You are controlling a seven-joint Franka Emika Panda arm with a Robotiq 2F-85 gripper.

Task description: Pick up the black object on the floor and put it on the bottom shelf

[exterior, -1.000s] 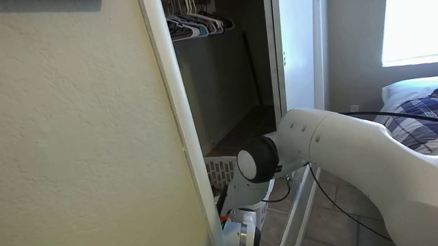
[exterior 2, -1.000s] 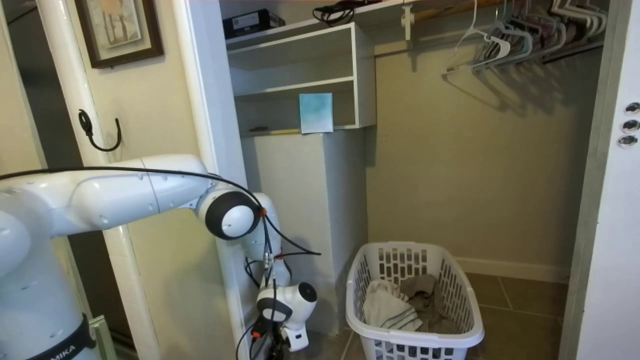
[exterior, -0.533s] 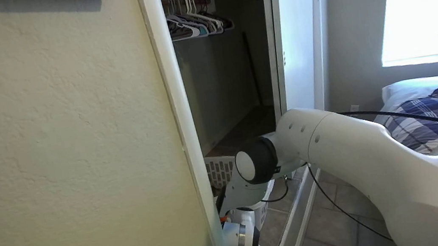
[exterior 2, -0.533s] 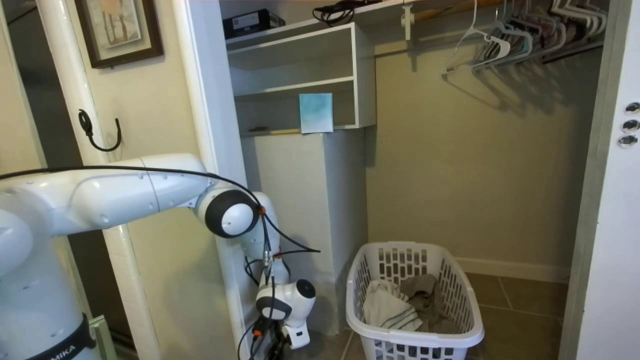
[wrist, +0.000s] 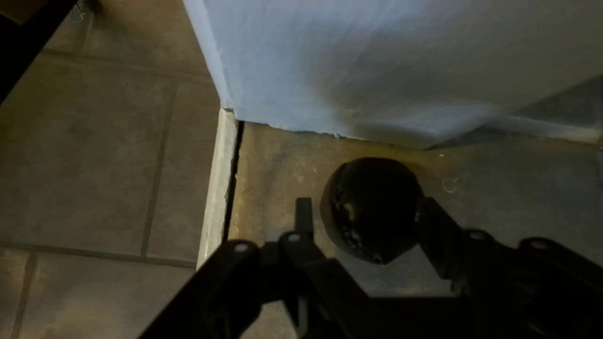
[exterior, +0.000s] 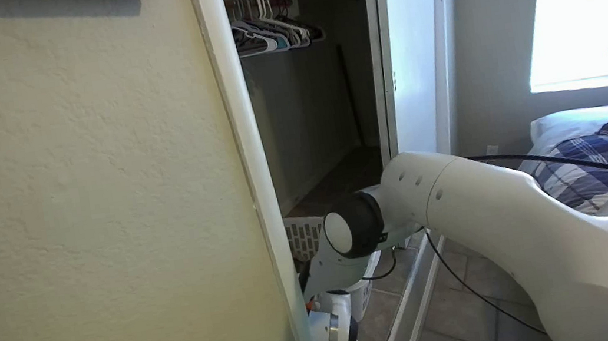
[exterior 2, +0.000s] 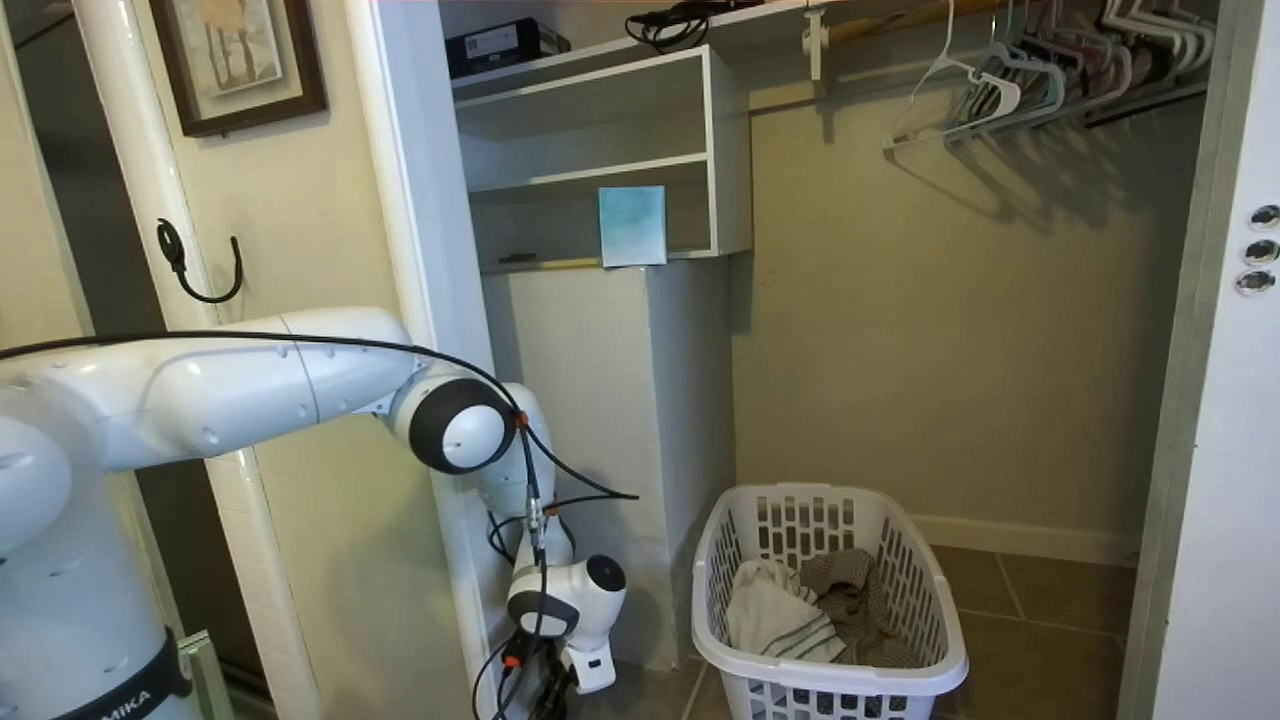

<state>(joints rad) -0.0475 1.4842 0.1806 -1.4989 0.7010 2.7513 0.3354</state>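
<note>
The black object point(wrist: 377, 207) is on the floor point(wrist: 278, 188), near the foot of a pale wall point(wrist: 301, 70). The wrist view looks down on its round, shiny top. It is so dark that its lower part is hard to make out.

The gripper point(wrist: 365, 214) has its fingers point(wrist: 304, 219) spread, one on each side of the black object. On the left of the wrist view, a strip of floor shows between finger and object. On the right, finger and object meet in one dark patch, so I can't tell if they touch.

In both exterior views the bottom edge cuts off the low end of the arm point(exterior 2: 250, 380), so I can't make out the fingertips or the black object there. A black cable point(exterior 2: 250, 337) runs along the arm, then hangs in front of its low part.

In an exterior view the bottom shelf point(exterior 2: 690, 255) is high up, well apart from the gripper. A blue-green square point(exterior 2: 632, 226) stands at its front and hides part of it. A small dark thing point(exterior 2: 517, 258) lies on the shelf, too small to name. The white basket point(exterior 2: 828, 676) has cloths point(exterior 2: 780, 612) inside, and its bottom is cut off. In an exterior view the arm and the door frame point(exterior: 243, 143) hide much of the basket
</note>
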